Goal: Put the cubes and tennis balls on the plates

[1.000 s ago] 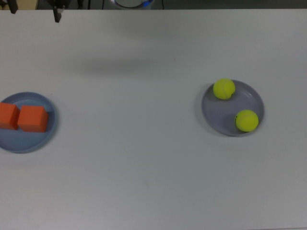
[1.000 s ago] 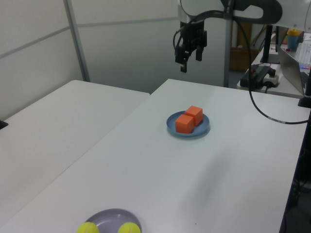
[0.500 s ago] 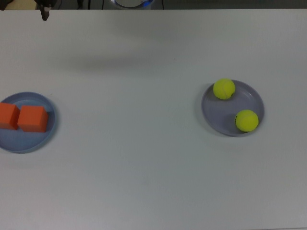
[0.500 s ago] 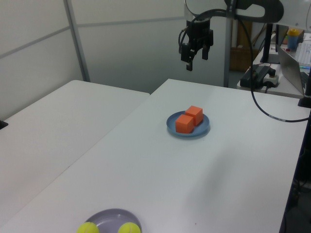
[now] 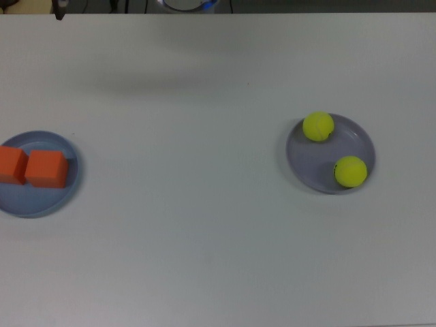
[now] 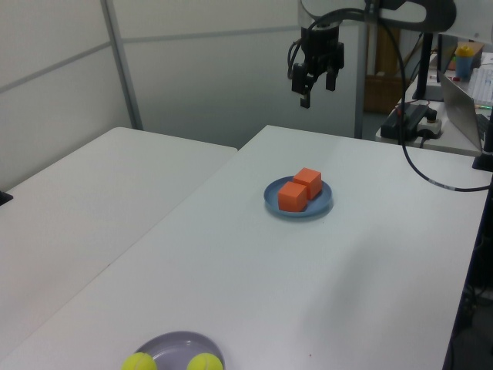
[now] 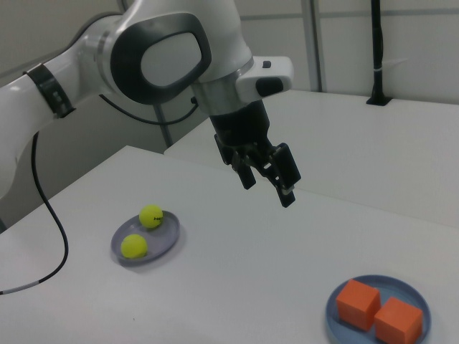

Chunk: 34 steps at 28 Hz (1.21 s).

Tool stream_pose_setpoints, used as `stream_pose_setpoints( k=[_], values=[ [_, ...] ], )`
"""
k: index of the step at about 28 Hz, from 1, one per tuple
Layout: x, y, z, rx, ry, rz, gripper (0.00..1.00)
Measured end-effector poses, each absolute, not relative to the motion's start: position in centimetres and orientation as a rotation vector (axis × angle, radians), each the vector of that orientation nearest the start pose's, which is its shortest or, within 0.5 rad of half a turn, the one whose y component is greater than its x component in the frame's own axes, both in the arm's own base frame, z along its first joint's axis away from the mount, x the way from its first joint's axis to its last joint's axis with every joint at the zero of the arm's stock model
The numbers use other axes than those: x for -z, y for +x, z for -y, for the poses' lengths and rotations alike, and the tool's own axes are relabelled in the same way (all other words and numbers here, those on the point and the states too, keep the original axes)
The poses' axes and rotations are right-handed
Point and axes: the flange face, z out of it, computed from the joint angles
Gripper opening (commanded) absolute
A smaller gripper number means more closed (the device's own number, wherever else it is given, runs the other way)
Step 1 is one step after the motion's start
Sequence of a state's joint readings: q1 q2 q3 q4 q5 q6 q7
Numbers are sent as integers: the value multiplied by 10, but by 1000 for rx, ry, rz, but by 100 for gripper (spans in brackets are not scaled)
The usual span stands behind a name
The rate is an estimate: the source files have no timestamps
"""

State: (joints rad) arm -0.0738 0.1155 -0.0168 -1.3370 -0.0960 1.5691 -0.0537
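Two orange cubes [image 5: 46, 169] [image 5: 12, 165] sit side by side on the light blue plate [image 5: 41, 208] at the top view's left edge. Two tennis balls [image 5: 318, 126] [image 5: 350, 171] rest on the lavender plate [image 5: 317, 167] at the top view's right. My gripper [image 7: 267, 190] hangs high in the air, open and holding nothing, well above the table and apart from both plates. In the left view the gripper [image 6: 317, 89] is above and behind the blue plate [image 6: 271, 202] with the cubes [image 6: 293, 196]. Only a tip of it shows at the top view's upper left corner.
A second white table [image 6: 92, 193] adjoins on the left view's left. A black cable [image 6: 431, 181] loops down from the arm on the left view's right. A laptop [image 6: 462, 92] and a power strip [image 6: 412, 119] lie on a desk behind.
The gripper has drifted toward the left view's right, sliding almost out of the top view's upper left corner. Cubes, balls and plates have not moved.
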Motion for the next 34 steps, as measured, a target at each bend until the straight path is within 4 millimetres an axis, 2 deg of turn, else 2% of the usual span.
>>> stream_pose_setpoints(
  k=[7, 15, 34],
  values=[
    [-678, 578, 78, 189, -3229, -117, 100],
    [-677, 576, 94, 182, -3226, -160, 100],
    [-674, 575, 91, 159, -3190, -159, 100]
  ],
)
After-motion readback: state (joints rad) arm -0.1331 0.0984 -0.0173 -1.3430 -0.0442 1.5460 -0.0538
